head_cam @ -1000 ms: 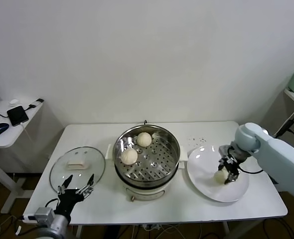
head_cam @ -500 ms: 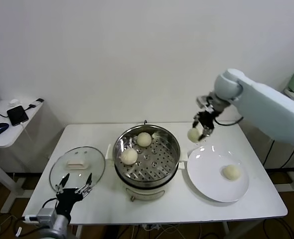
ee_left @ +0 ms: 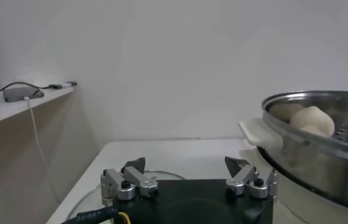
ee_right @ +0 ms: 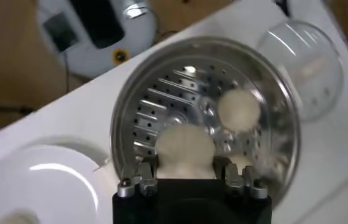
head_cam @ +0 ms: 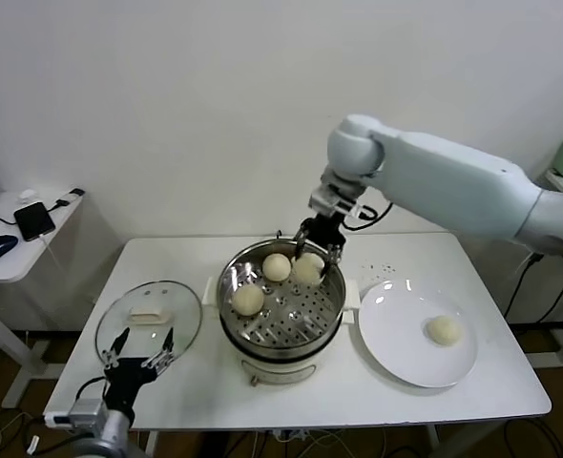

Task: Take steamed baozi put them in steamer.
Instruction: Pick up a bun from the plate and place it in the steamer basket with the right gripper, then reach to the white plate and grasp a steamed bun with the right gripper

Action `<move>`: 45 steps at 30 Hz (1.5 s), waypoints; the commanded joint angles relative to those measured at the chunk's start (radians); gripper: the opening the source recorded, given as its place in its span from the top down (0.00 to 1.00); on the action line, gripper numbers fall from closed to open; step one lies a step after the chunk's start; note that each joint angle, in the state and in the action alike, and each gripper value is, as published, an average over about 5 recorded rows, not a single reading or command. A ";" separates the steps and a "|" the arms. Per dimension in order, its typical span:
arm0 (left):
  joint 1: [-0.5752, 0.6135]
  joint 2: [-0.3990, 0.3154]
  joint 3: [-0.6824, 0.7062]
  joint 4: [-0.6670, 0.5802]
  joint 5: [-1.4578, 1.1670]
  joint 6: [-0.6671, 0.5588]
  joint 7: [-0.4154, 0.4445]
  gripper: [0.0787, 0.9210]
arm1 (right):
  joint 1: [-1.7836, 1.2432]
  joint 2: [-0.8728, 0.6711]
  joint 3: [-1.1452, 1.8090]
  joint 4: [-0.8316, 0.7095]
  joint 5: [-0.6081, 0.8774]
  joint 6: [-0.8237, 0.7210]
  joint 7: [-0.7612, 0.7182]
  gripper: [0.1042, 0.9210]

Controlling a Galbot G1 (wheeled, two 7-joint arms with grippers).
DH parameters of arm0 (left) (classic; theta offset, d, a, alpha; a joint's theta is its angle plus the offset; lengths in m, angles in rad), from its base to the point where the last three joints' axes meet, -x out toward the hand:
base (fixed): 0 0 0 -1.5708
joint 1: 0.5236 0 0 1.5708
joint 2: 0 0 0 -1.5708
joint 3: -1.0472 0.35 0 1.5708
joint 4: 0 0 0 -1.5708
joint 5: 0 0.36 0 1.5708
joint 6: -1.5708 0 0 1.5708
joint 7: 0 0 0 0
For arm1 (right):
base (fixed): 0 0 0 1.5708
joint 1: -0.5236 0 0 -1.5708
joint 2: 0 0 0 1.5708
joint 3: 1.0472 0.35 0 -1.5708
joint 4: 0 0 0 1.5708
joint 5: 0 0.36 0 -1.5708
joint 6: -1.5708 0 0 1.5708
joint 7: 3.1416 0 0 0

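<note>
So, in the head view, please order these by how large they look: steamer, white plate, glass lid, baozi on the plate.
1. steamer
2. white plate and glass lid: look about alike, so I do not rank them
3. baozi on the plate

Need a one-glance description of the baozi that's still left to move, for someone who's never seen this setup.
Start at the steel steamer in the middle of the white table, then look to the flat white plate on the robot's right of it. The baozi lies alone on that plate. The other three are at the steamer, one of them held in the right gripper.
</note>
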 commanded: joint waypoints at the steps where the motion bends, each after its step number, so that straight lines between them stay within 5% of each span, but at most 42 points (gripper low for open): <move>1: 0.000 -0.004 0.000 -0.016 0.003 -0.004 -0.003 0.12 | -0.021 0.064 -0.097 0.126 -0.179 0.265 0.068 0.39; 10: 0.005 -0.005 -0.002 -0.019 -0.005 -0.006 -0.005 0.12 | -0.119 0.136 -0.053 0.099 -0.324 0.271 0.115 0.39; 27: 0.004 -0.004 -0.001 -0.026 -0.011 -0.001 -0.003 0.12 | -0.159 0.157 -0.057 0.092 -0.332 0.231 0.081 0.39; 36: 0.009 -0.006 0.008 -0.029 -0.007 -0.001 -0.003 0.12 | -0.129 0.109 0.025 0.119 -0.290 0.043 0.056 0.15; 45: 0.010 -0.006 0.020 -0.049 -0.047 0.013 0.002 0.12 | -0.005 -0.180 0.144 0.242 -0.098 -0.344 0.007 0.12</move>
